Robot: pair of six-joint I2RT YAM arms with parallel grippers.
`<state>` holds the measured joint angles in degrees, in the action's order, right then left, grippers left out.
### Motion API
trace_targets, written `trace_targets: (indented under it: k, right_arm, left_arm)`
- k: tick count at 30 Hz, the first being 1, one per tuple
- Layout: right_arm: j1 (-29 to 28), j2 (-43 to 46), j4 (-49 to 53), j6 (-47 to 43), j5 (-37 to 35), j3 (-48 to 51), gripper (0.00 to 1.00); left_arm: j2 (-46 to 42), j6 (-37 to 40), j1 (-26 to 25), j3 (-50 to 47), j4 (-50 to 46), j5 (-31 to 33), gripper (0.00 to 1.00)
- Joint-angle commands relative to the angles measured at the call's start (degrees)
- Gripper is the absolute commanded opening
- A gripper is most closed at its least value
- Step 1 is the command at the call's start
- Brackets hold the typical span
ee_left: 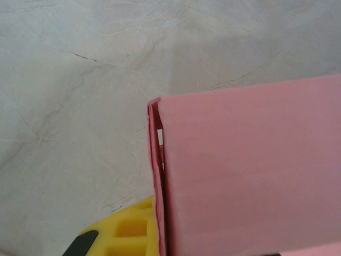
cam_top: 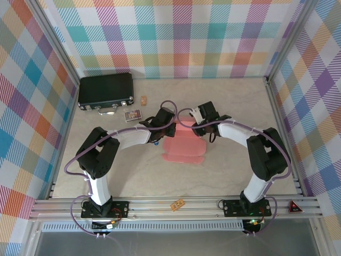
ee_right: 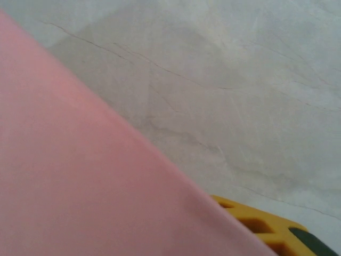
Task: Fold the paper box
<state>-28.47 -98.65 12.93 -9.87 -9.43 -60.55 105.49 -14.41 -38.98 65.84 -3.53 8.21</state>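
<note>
1. The paper box (cam_top: 184, 148) lies in the middle of the table (cam_top: 133, 176), its far end between both arms.
2. The left jaws meet its far-left corner; whether they grip, I cannot tell.
3. The right jaws are at its far-right edge; again, I cannot tell.
</note>
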Motion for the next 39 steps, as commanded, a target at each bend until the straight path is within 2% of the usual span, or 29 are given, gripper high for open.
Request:
trace_targets:
  k: [1,8,20,29,35,39]
  right_arm:
    - [-1.18,-0.92,-0.47,2.17,-7.26,-0.97,0.32]
    - [-2.20,-2.53,0.72,3.80,-13.66,-2.45,0.25]
    - [-4.04,-9.69,9.34,15.84,-18.87,-11.64,0.22]
    - [-6.68,-11.53,5.20,21.09,-24.91,-10.78,0.20]
    - [-6.75,-10.78,3.14,22.18,-25.64,-9.70,0.18]
    - [-6.78,-8.77,1.11,21.00,-23.43,-7.53,0.25]
  left_arm:
    - [0.86,-1.75,-1.10,1.48,-2.73,-0.48,0.08]
    - [0.86,-2.62,-1.09,1.72,-2.92,-0.55,0.08]
    - [1.27,-7.63,-1.15,3.54,-4.97,-0.83,0.07]
    - [1.98,-8.65,-1.40,4.28,-5.94,-0.67,0.07]
    - [1.78,-8.60,-1.45,4.29,-6.32,-0.27,0.07]
    - [1.65,-8.70,-1.45,4.34,-6.58,0.34,0.07]
